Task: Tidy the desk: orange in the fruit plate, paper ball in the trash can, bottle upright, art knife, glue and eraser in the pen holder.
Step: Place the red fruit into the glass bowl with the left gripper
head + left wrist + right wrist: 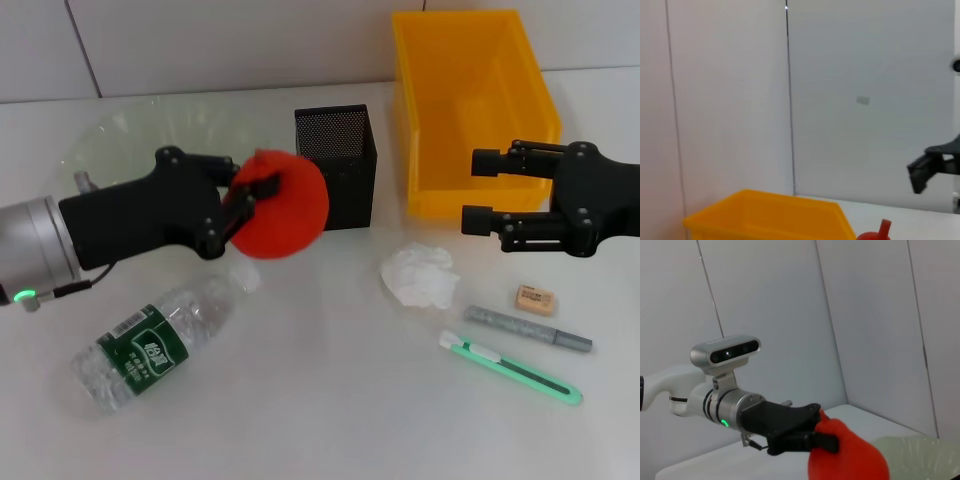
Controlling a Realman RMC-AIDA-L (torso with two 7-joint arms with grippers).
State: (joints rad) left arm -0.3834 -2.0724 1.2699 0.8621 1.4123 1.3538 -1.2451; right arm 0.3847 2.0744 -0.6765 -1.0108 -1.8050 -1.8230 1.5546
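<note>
I grip the orange (283,205) in my left gripper (250,195), lifted clear of the table just beside the clear fruit plate (130,135) so it can go in, while my right gripper (483,190) waits with fingers spread near the yellow bin (470,100).

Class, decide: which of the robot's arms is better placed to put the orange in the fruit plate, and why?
Left. The left gripper already holds the orange beside the fruit plate; the right gripper hovers open, far across the desk.

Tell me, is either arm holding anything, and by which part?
The left tool grips the orange by its side, lifted above the table; the right tool holds nothing.
</note>
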